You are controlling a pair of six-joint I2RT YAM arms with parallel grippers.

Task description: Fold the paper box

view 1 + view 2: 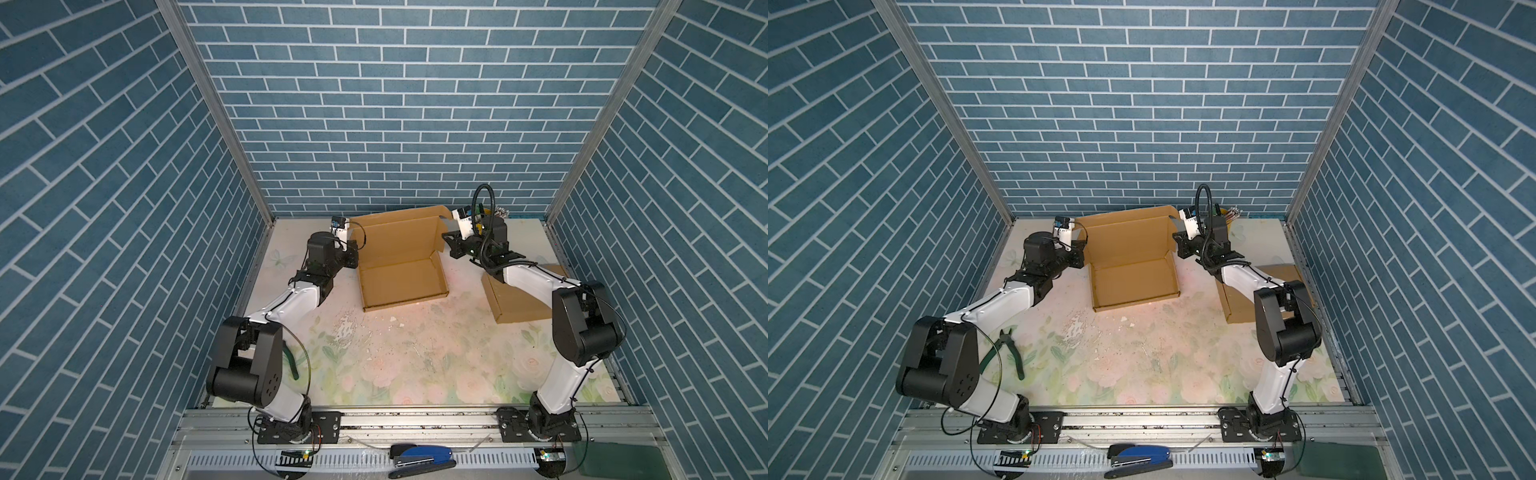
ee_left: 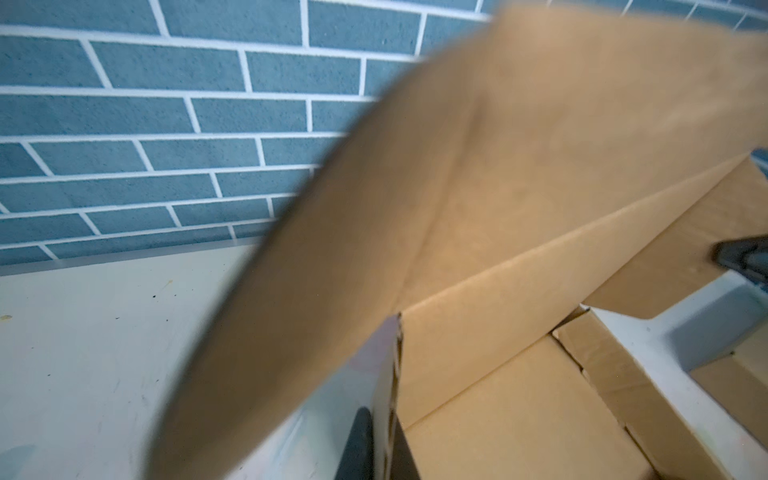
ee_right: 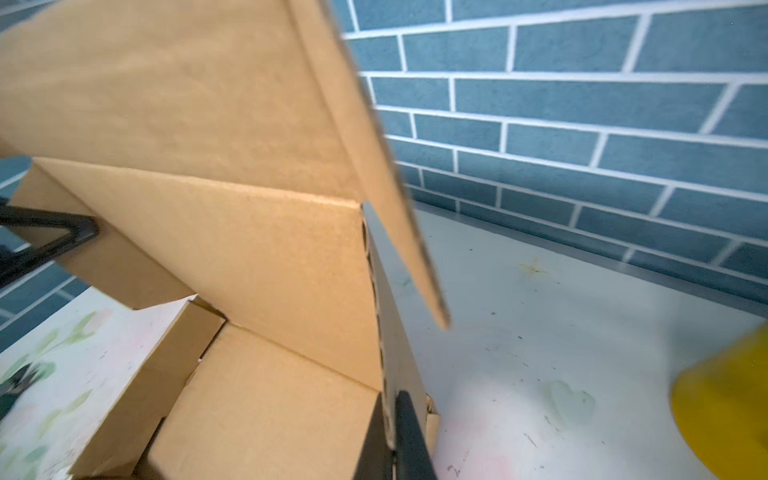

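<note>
Nearest the lens in both top views, a blue stapler (image 1: 420, 456) lies on the front rail (image 1: 415, 419). Beyond it, green-handled pliers (image 1: 1011, 353) rest on the floral table (image 1: 415, 374) beside the left arm. At the far middle of the table sits the paper box (image 1: 401, 282), an open tray facing up with its lid (image 1: 397, 235) raised at the back toward the brick wall (image 1: 395, 124). Its longer side runs roughly left to right, turned a little, and its inside shows only bare cardboard. The left gripper (image 1: 354, 243) meets the box at its far left corner and the right gripper (image 1: 448, 239) at its far right corner. A second cardboard box (image 1: 517, 305) lies to the right, partly under the right arm; it looks closed, so its contents cannot be told. From the left wrist, the left gripper (image 2: 392, 374) is clamped on the corrugated edge of the box's side wall, with the lid (image 2: 498, 145) leaning blurred overhead and the right gripper's dark tip (image 2: 739, 257) across the tray. From the right wrist, the right gripper (image 3: 384, 374) is pinched tight on the opposite wall's edge. The lid (image 3: 187, 83) slants above it, and a blurred yellow object (image 3: 723, 415) stands on the table nearby.
</note>
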